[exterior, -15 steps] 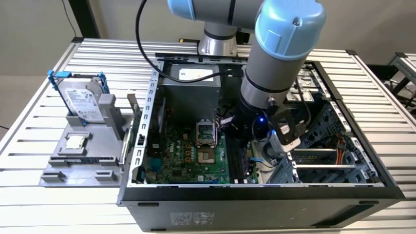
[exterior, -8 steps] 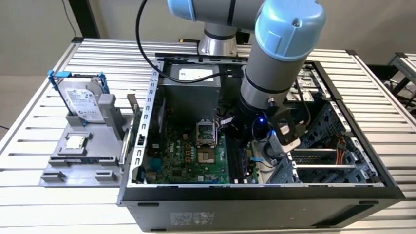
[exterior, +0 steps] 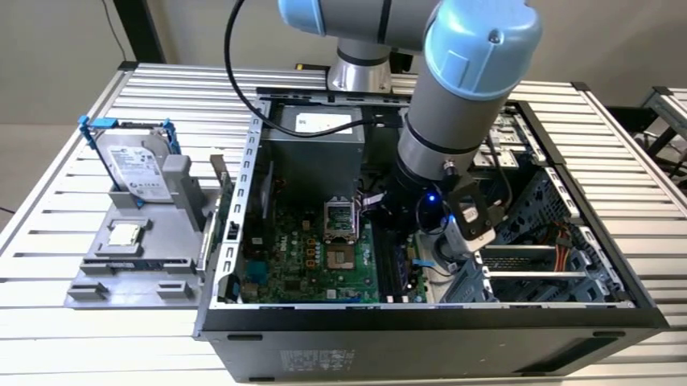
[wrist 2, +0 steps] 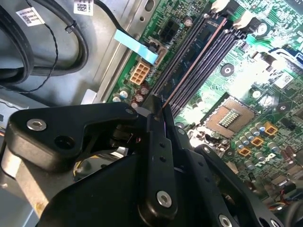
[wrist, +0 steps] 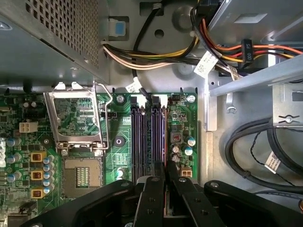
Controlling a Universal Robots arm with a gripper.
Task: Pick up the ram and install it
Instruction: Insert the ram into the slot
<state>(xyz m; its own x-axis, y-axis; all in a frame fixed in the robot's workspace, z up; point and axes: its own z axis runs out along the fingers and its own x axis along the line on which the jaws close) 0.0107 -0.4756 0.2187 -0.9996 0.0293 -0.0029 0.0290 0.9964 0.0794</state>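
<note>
Second wrist view, fingers (wrist 2: 163, 118) pinching ram (wrist 2: 191, 64), in motherboard (wrist 2: 265, 90) slot

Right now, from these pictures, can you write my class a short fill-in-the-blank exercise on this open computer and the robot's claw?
1. The claw is shut on the thin, dark ram stick, held along the long black memory ____ of the green motherboard.
2. The silver hard drive in its blue frame stands ____ the black computer case.
3. The hinged metal frame over the processor socket is swung ____.
Missing words: slots; outside; open.
</note>
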